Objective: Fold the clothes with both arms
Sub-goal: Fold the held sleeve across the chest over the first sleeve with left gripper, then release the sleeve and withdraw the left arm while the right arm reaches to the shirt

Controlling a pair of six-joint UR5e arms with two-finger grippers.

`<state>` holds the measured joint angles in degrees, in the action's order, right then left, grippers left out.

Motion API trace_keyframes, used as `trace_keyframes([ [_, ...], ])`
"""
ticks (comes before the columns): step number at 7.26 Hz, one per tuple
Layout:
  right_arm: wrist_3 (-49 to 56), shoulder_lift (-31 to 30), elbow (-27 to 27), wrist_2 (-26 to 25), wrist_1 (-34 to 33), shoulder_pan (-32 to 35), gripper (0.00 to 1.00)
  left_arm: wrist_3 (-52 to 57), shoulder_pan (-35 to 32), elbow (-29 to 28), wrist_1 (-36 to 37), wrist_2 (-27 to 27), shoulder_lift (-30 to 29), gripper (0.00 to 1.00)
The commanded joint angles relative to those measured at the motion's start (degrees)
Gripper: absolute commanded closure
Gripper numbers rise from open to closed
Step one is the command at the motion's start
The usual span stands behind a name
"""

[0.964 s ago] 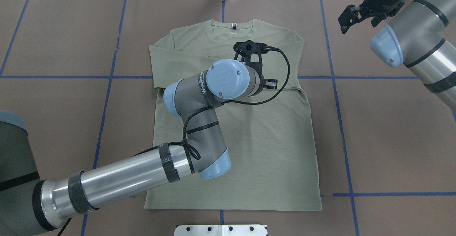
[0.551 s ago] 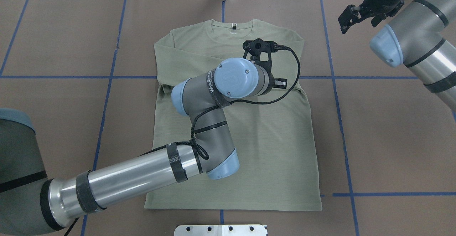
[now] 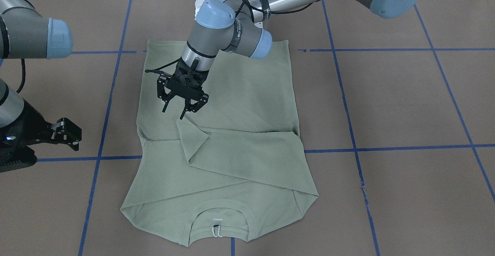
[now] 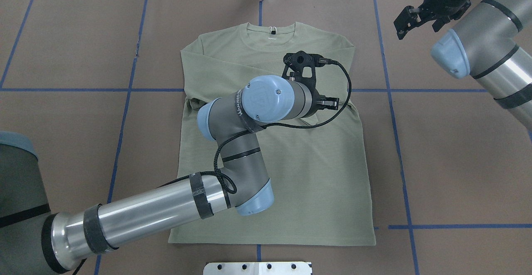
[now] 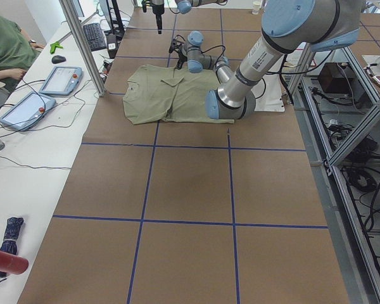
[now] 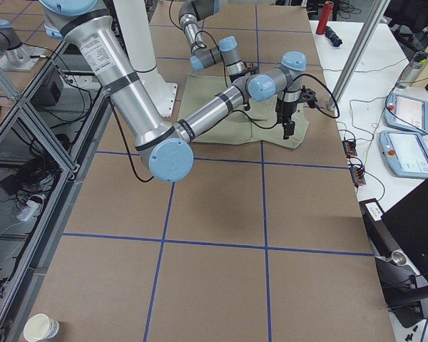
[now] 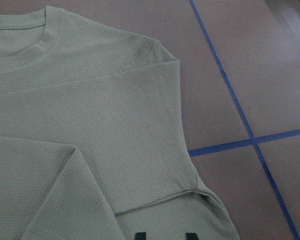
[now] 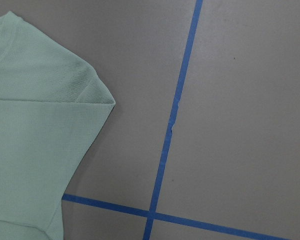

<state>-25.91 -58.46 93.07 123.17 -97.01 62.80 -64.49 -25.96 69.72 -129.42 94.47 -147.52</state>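
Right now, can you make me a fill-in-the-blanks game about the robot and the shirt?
1. The shirt is the colour ____.
2. The left gripper hangs over the shirt with its jaws ____.
3. The right gripper, off to the side of the shirt, holds ____.
Missing words: green, open, nothing.

The shirt (image 7: 105, 120) is showing matt, finely ribbed knit cloth. The worktop (image 3: 390, 101) is looking matt and paper-like, crossed by smooth blue tape (image 3: 386, 50). The left arm (image 4: 145, 214) is gleaming like brushed metal along its tube.
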Motion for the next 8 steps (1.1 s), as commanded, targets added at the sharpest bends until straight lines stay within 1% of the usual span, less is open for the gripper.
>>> trace_keyframes([
  [1, -0.01, 0.62, -0.17, 0.23, 0.07, -0.66, 0.00, 7.66, -5.73, 8.45, 8.42, 13.49, 5.98, 0.00],
  [2, 0.07, 0.97, -0.26, 0.14, 0.16, -1.53, 0.00, 12.41, -9.33, 12.51, 16.05, 16.68, 8.10, 0.00],
  [3, 0.16, 2.02, -0.78, -0.56, 0.16, -4.76, 0.00, 16.29, -13.37, 13.16, 21.61, 20.98, 8.12, 0.00],
  [4, -1.58, 4.03, -1.31, -0.82, 0.07, -6.36, 0.00, 20.16, -17.50, 13.25, 23.75, 23.89, 9.51, 0.00],
  [5, -9.77, 5.88, -1.58, -3.09, 0.07, -9.59, 0.00, 25.76, -20.94, 13.42, 23.77, 26.27, 12.92, 0.00],
  [6, -13.25, 9.29, -2.36, -10.51, -0.19, -13.89, 0.00, 31.82, -24.89, 14.82, 23.69, 28.82, 16.70, 0.00],
  [7, -20.33, 12.98, -5.42, -14.50, -0.19, -17.76, 0.00, 37.37, -29.10, 14.92, 23.77, 33.72, 19.52, 0.00],
  [8, -23.80, 17.71, -9.62, -20.19, -0.19, -21.46, 0.00, 42.38, -32.37, 14.83, 23.43, 35.50, 21.90, 0.00],
])
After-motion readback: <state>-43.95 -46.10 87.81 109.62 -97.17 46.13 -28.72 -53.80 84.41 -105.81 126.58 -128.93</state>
